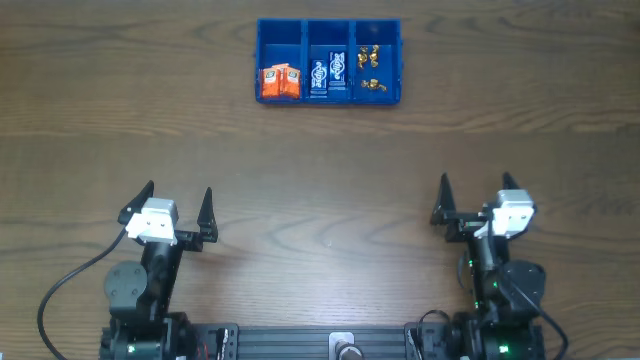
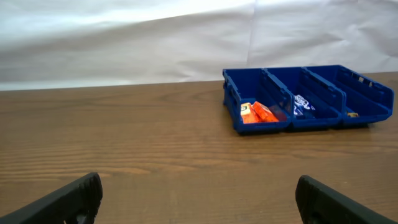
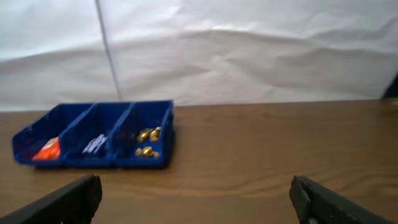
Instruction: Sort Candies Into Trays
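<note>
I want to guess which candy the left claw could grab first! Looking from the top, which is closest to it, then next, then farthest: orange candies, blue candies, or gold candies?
From the left gripper:
1. Orange candies, in the left compartment of the blue tray.
2. Blue candies, in the middle compartment.
3. Gold candies, in the right compartment, farthest across.

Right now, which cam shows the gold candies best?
Top view: the gold candies lie fully exposed in the blue tray's rightmost compartment. The right wrist view shows them low-angle, partly walled; the left wrist view, one glint.
</note>
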Controlling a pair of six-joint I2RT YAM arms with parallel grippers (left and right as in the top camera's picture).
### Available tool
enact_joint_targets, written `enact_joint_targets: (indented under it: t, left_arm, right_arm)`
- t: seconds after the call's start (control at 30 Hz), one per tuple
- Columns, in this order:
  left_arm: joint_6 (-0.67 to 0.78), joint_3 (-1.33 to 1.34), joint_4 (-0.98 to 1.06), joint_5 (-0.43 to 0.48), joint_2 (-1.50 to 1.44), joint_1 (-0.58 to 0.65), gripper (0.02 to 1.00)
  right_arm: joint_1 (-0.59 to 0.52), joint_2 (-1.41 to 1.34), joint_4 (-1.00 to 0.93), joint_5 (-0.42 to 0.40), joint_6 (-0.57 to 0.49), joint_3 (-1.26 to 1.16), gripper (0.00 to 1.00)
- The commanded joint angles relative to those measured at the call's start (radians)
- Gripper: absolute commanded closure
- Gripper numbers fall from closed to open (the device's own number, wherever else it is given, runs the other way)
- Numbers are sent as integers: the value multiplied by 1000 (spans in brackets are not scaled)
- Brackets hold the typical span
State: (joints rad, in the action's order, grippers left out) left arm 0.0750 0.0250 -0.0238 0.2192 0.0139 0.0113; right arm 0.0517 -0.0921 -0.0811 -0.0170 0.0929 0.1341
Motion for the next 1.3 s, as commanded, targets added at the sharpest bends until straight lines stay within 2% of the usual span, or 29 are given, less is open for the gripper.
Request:
enact_joint_targets:
  t: [0.03,0.33,1.3]
  left_arm:
    - [-8,-20,-32,14,-4,3,23]
    - [-8,-20,-32,14,-4,3,20]
    - [-8,-20,-32,14,-4,3,20]
  right_arm:
    - [-8,74,79,53,-12,-110,1]
    - [-8,90,-3,51,-13,-126,1]
    - [-8,88,-1,48,-12,-126,3]
